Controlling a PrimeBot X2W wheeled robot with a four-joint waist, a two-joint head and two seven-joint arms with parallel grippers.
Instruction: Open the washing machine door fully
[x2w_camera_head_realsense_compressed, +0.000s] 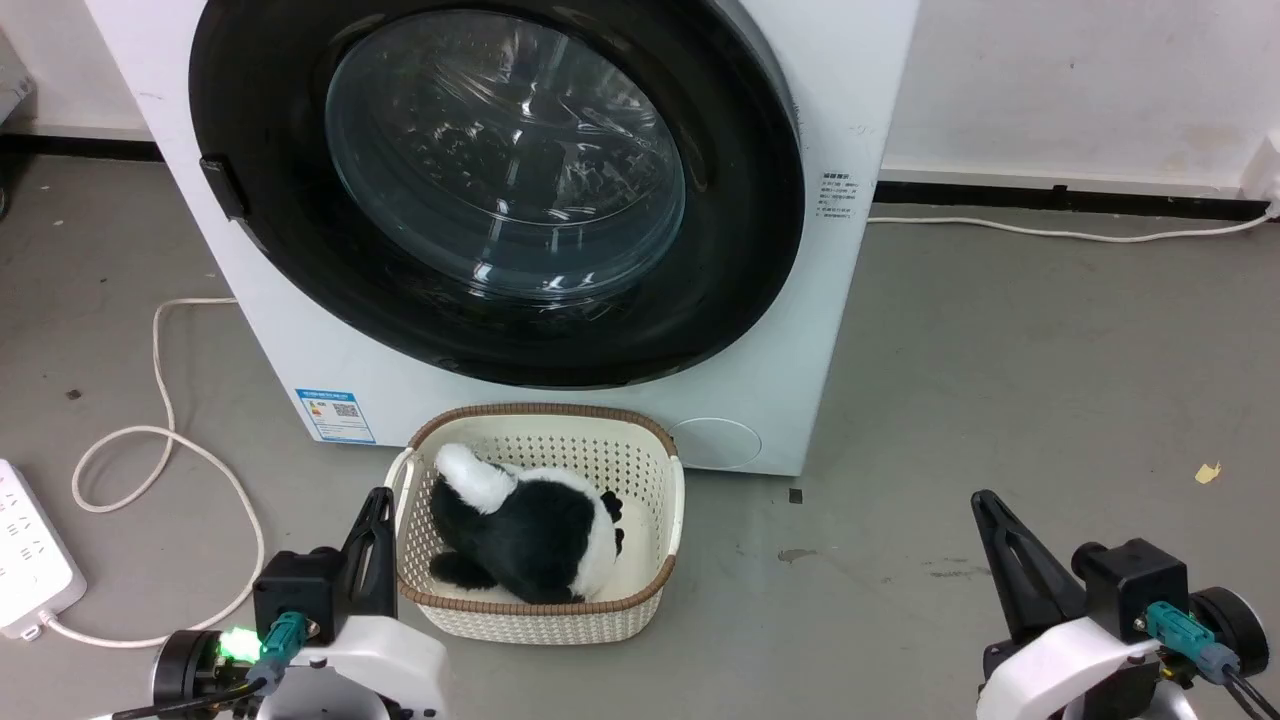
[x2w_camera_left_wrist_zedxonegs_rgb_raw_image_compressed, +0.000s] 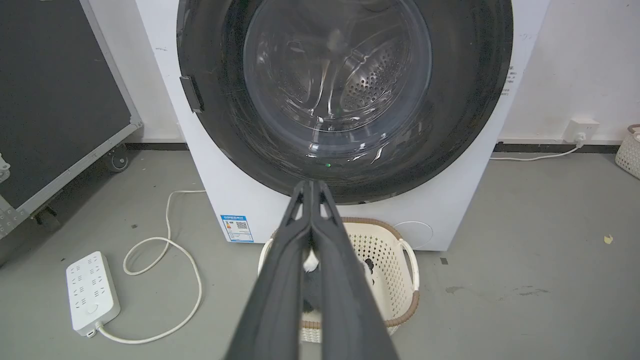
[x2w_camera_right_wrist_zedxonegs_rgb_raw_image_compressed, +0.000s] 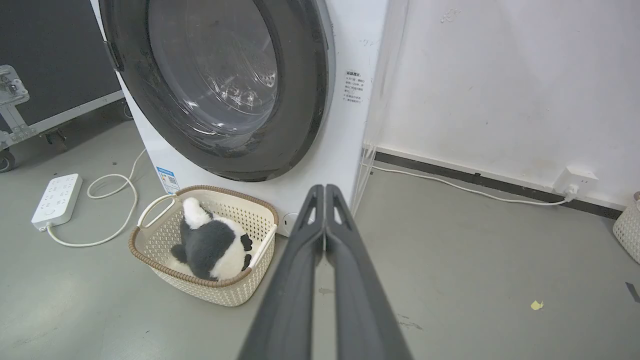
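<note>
First, power strip (x2w_camera_head_realsense_compressed: 30, 560): one, white, on the floor at 8 o'clock of your head view, with one pale cable (x2w_camera_head_realsense_compressed: 160, 360) looping from it.
Left gripper (x2w_camera_head_realsense_compressed: 380, 497): one, at 7 o'clock, near the cream basket; your left wrist view shows its two fingers (x2w_camera_left_wrist_zedxonegs_rgb_raw_image_compressed: 280, 280) pressed together, clenched on nothing.
Washing machine door (x2w_camera_head_realsense_compressed: 500, 190): one, at 12 o'clock, lying flat against the white machine (x2w_camera_head_realsense_compressed: 780, 400), with one small latch tab (x2w_camera_head_realsense_compressed: 222, 187) at the door's 9 o'clock.
Cream basket (x2w_camera_head_realsense_compressed: 665, 500): one, on the floor at 6 o'clock, before the machine.
Plush toy (x2w_camera_head_realsense_compressed: 530, 535): one, black and white, inside it.
Right gripper (x2w_camera_head_realsense_compressed: 985, 497): one, at 4 o'clock, its two fingers (x2w_camera_right_wrist_zedxonegs_rgb_raw_image_compressed: 300, 280) closed tip to tip, holding nothing, well apart from the door.
Second basket (x2w_camera_left_wrist_zedxonegs_rgb_raw_image_compressed: 629, 150): one, at 3 o'clock of your left wrist view.
</note>
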